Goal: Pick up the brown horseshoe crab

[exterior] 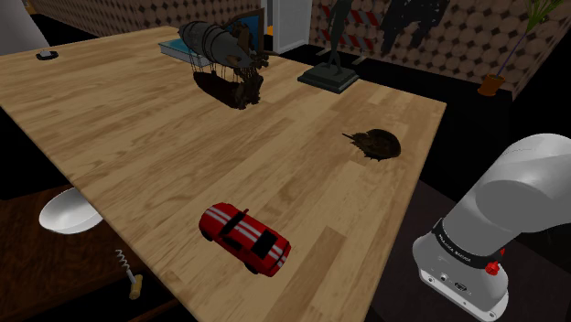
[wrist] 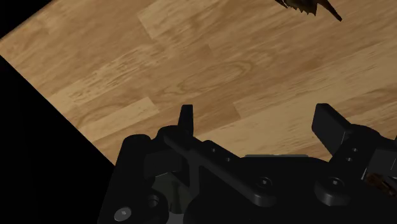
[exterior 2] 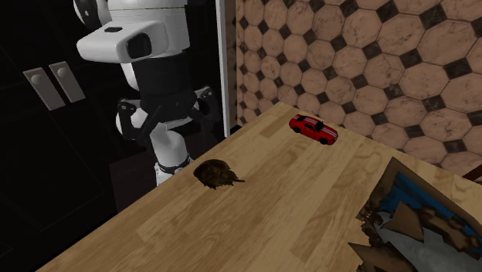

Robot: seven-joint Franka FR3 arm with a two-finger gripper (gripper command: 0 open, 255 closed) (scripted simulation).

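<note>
End effector [wrist: 257,130] is wide open with nothing between the fingers, over bare worktop [wrist: 191,70] close to its edge. Crab [exterior: 375,144], dark brown, lies flat on the worktop near the stand-side edge, on the shoulder view's right. It is apart from the fingers, and in the wrist view only its rim shows beyond the fingertips. Red car [exterior: 245,238] sits well apart from the crab, near the shoulder view's bottom edge. A dark model [exterior: 224,55] stands at the far end.

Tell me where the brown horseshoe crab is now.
In the shoulder view the horseshoe crab lies on the wooden table near its right edge, beyond the red toy car.
</note>
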